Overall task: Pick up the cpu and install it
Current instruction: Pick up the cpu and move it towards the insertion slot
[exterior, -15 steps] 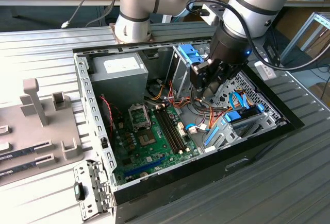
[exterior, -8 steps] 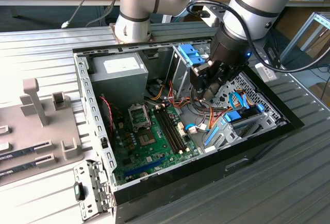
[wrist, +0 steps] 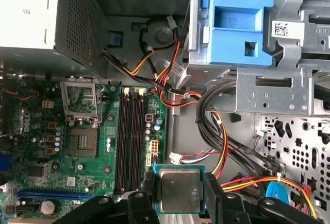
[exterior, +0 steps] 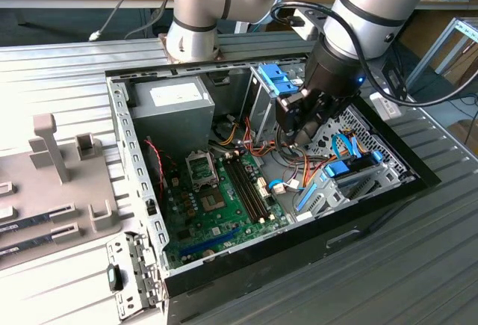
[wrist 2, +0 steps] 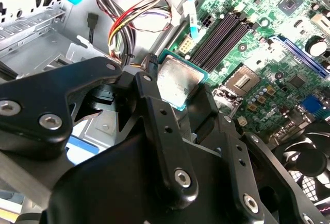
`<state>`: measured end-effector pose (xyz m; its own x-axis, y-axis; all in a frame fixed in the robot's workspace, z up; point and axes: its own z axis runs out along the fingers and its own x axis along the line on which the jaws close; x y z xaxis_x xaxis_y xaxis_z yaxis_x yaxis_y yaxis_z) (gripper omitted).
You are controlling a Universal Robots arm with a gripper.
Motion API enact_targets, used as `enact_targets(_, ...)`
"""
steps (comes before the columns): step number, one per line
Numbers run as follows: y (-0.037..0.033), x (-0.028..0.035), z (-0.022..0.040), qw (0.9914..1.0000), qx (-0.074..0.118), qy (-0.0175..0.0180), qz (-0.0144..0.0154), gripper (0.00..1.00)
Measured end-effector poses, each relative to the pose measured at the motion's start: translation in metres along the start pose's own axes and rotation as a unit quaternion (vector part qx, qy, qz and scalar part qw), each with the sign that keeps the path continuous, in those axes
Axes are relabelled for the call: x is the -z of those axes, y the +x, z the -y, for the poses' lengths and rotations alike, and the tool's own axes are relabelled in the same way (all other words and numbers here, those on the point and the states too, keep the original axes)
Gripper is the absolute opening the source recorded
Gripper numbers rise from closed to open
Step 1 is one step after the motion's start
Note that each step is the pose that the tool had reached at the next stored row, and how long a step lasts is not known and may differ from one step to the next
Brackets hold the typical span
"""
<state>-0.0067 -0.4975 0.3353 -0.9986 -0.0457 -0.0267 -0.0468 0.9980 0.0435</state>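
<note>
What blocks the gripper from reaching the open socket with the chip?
Likely nothing, so yes. The gripper, shut on the chip, hangs over the case with the memory slots between it and the socket; its frame is swung open, nothing over it.

Hard light pours in from the exterior view's left, and the table (exterior: 52,63) washes out nearly white. The open computer case (exterior: 123,138) lies shaded and dim inside. A small blue light (exterior: 361,81) glows on the arm (exterior: 373,11). In the first wrist view the power supply (wrist: 26,13) bleaches pale, while the cpu (wrist: 180,190) shows a dull, even sheen. In the second wrist view the black tool (wrist 2: 178,85) looms close and soft, and the motherboard (wrist 2: 268,54) beyond reads crisp.
</note>
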Motion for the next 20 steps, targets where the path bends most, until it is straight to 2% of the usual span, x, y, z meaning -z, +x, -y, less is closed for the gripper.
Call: enact_targets(20, 0.0003, -0.005, 0.0039, 1.0, 0.0, 0.0, 0.0, 0.47)
